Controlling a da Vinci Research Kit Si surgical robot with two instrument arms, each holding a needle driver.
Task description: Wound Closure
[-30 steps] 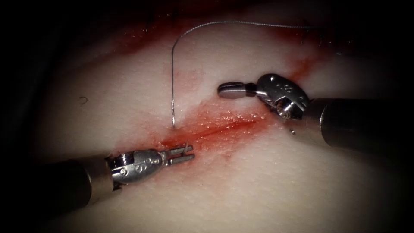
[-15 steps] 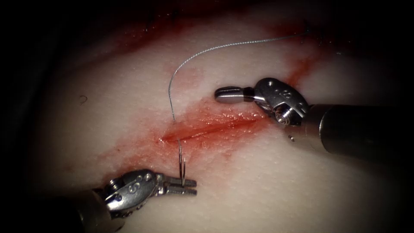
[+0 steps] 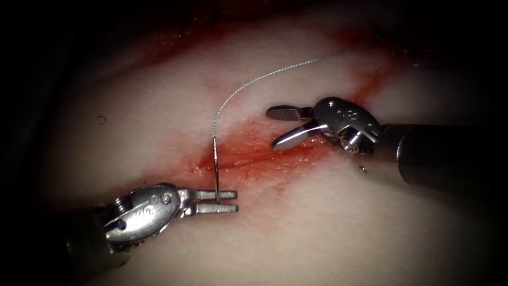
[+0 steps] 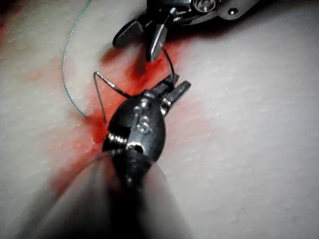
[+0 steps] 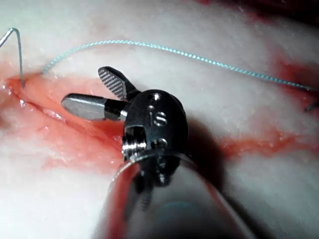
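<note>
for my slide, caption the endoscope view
Left pincer grips the needle beside the cut; right pincer open above it.

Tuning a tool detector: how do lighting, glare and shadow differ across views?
Endoscope view: light pools round the cut on the tissue, darkening outward; glare streaks the fingers of the open, empty right tool. Left wrist view: highlights on the left tool, shut on the needle near the cut; whether it enters tissue is unclear. Right wrist view: tool shadow on tissue.

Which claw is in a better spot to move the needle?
Probably left: the left claw is shut on the needle beside the cut; the right claw hangs open and holds nothing.
</note>
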